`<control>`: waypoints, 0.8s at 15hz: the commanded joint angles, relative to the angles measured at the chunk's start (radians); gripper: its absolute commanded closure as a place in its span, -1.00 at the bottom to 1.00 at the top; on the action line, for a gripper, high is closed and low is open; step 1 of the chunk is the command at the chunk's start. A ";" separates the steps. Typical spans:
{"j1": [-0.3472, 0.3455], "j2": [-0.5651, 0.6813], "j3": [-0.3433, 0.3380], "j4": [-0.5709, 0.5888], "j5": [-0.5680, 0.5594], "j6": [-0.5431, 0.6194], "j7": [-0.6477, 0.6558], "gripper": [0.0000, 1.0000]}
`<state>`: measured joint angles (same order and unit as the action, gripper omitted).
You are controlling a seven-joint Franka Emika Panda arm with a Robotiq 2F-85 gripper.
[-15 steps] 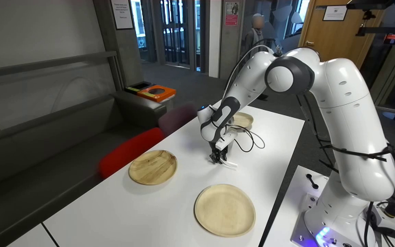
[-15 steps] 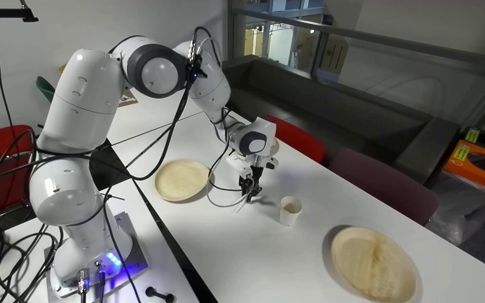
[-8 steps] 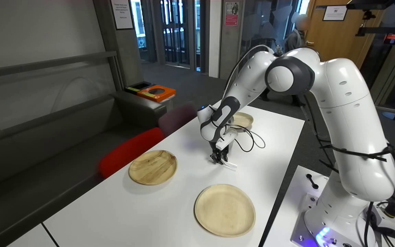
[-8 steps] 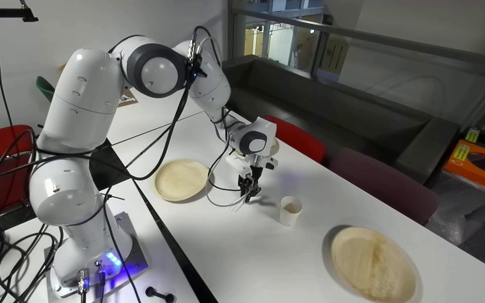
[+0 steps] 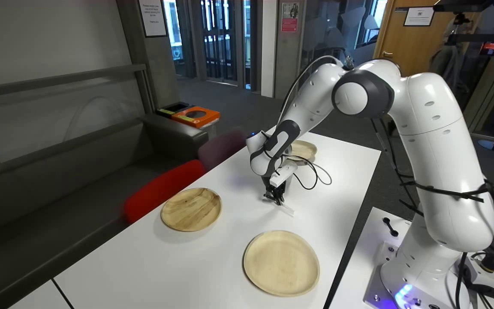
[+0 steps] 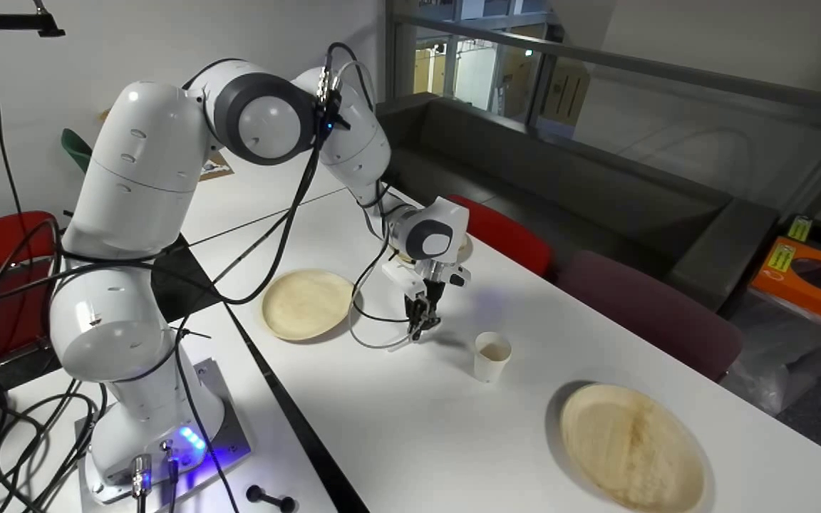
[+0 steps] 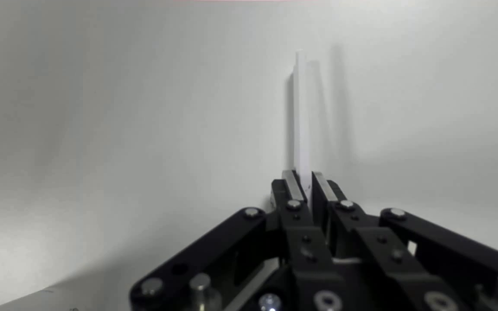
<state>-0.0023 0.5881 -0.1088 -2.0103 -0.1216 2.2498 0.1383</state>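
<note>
My gripper (image 7: 307, 178) is low over the white table, its jaws closed on a thin white strip (image 7: 301, 112). The strip looks doubled, as if two slim pieces lie side by side, and it points straight away from the fingertips. What kind of object it is I cannot tell. Its free end shows beyond the gripper (image 5: 278, 201) as a short white bar (image 5: 288, 210) in an exterior view. From another side, the gripper (image 6: 416, 333) hides most of it, and only a bit of the strip (image 6: 399, 345) shows. A white paper cup (image 6: 491, 356) stands upright close by.
Round wooden plates lie about the table: a streaked plate (image 5: 191, 209) near the red chair (image 5: 165, 189), a pale plate (image 5: 281, 263) at the front, and another plate (image 6: 635, 447) beyond the cup. Loose cables (image 6: 375, 335) hang from the arm beside the gripper.
The jaws have closed further. The white pieces, spread apart earlier, are now pressed together into one narrow bar. The arm has hardly moved. A person has walked to the right in the background.
</note>
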 commanded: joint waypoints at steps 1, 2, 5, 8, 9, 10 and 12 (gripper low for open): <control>-0.022 -0.009 0.016 0.005 0.022 -0.030 -0.033 0.17; -0.022 -0.010 0.015 0.005 0.022 -0.033 -0.033 0.02; -0.023 -0.009 0.015 0.008 0.021 -0.037 -0.032 -0.47; -0.023 -0.008 0.015 0.008 0.022 -0.037 -0.033 -0.89; -0.023 -0.007 0.015 0.008 0.021 -0.036 -0.033 -0.95; -0.023 -0.007 0.015 0.007 0.021 -0.036 -0.034 -0.58; -0.023 -0.007 0.015 0.007 0.021 -0.035 -0.034 -0.22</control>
<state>-0.0028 0.5920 -0.1087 -2.0086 -0.1216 2.2401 0.1383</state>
